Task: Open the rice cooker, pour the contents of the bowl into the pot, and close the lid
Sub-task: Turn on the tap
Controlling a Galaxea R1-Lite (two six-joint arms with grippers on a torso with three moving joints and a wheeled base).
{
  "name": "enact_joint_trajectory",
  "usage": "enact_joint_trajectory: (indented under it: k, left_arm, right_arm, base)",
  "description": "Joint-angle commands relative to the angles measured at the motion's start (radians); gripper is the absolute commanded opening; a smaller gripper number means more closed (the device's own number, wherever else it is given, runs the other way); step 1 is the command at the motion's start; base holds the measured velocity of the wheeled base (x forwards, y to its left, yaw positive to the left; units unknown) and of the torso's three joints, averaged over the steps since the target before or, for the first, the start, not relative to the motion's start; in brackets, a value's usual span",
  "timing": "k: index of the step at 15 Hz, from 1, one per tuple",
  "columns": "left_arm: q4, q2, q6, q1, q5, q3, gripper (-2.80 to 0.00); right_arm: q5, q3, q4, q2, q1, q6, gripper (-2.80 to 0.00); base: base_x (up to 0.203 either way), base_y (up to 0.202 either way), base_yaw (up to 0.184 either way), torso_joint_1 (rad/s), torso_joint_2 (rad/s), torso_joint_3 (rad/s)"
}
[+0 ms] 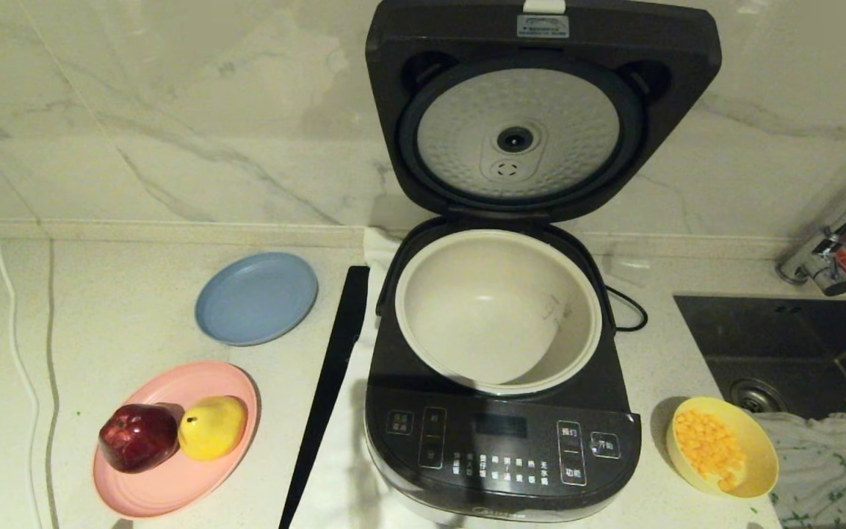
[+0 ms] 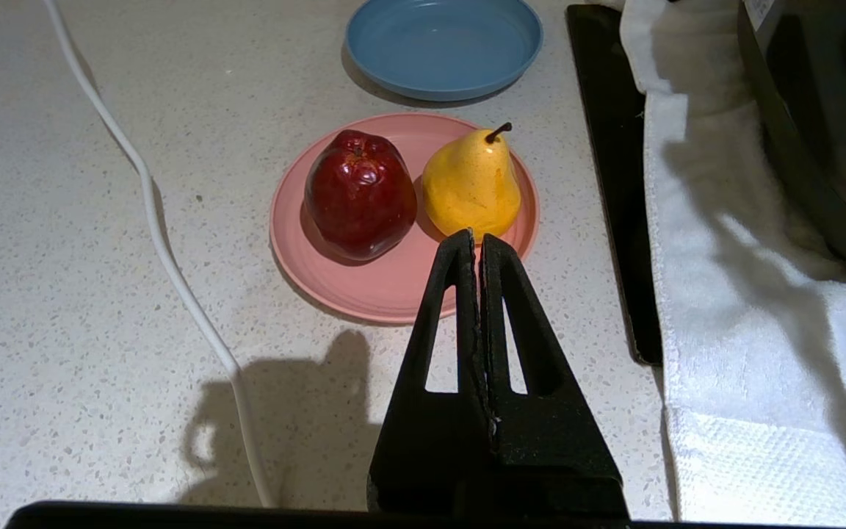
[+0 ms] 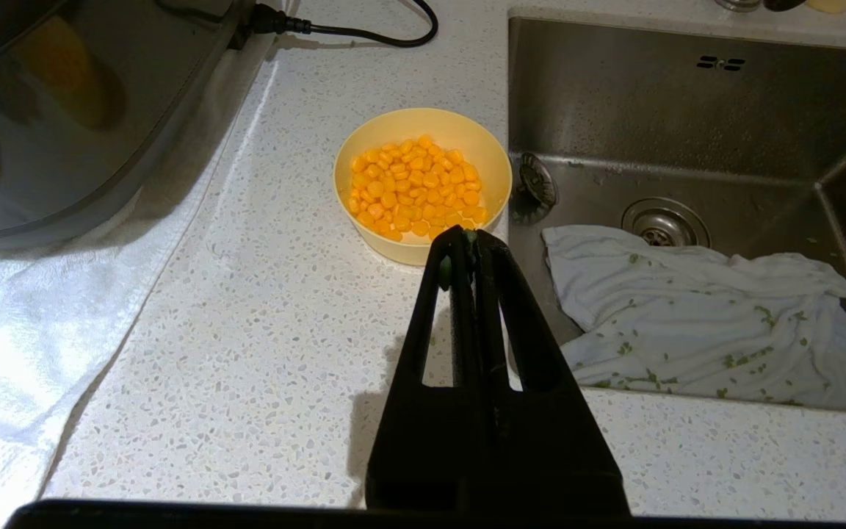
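Observation:
The dark rice cooker [image 1: 500, 441] stands in the middle of the counter with its lid [image 1: 540, 110] raised upright, silver underside showing. Its cream pot [image 1: 498, 308] is bare inside. The pale yellow bowl [image 1: 721, 447] sits to the cooker's right near the sink, holding the contents [image 1: 709, 444], orange kernels [image 3: 416, 187]. My right gripper [image 3: 469, 236] hovers just short of the bowl [image 3: 423, 184], shut, with nothing held but a green speck at its tips. My left gripper [image 2: 477, 239] is shut over the counter near the pink plate. Neither gripper shows in the head view.
A pink plate [image 1: 173, 477] carries a red apple [image 1: 138, 436] and yellow pear [image 1: 211, 426]. A blue plate [image 1: 256, 297] and a black strip [image 1: 327, 389] lie left of the cooker. The sink [image 1: 797, 345] with a white cloth [image 3: 702, 316] is on the right. A white towel [image 2: 746, 294] lies under the cooker.

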Motion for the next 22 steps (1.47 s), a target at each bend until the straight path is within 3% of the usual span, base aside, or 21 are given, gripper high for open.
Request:
enact_joint_trajectory:
  k: [1, 10, 13, 18, 22]
  left_arm:
    - [-0.001, 0.0, 0.0, 0.0, 0.0, 0.008, -2.8]
    - [-0.001, 0.0, -0.001, 0.0, 0.0, 0.008, -2.8]
    - [-0.001, 0.0, -0.001, 0.0, 0.0, 0.008, -2.8]
    - [-0.001, 0.0, -0.001, 0.0, 0.001, 0.008, -2.8]
    - [-0.001, 0.0, -0.001, 0.0, 0.0, 0.008, -2.8]
  right_arm:
    - [-0.001, 0.003, -0.002, 0.0, 0.0, -0.004, -2.8]
    - [-0.003, -0.002, 0.009, 0.0, 0.0, -0.016, -2.8]
    - [-0.005, -0.03, 0.07, -0.002, 0.0, -0.014, -2.8]
    - [-0.016, -0.333, 0.279, 0.035, 0.0, -0.005, -2.8]
    - [-0.107, -0.454, 0.247, 0.293, 0.0, -0.009, -2.8]
  base:
    - [0.0, 0.0, 0.0, 0.0, 0.0, 0.0]
    - [0.0, 0.0, 0.0, 0.0, 0.0, 0.0]
    - [0.0, 0.0, 0.0, 0.0, 0.0, 0.0]
    - [0.0, 0.0, 0.0, 0.0, 0.0, 0.0]
    - [0.0, 0.0, 0.0, 0.0, 0.0, 0.0]
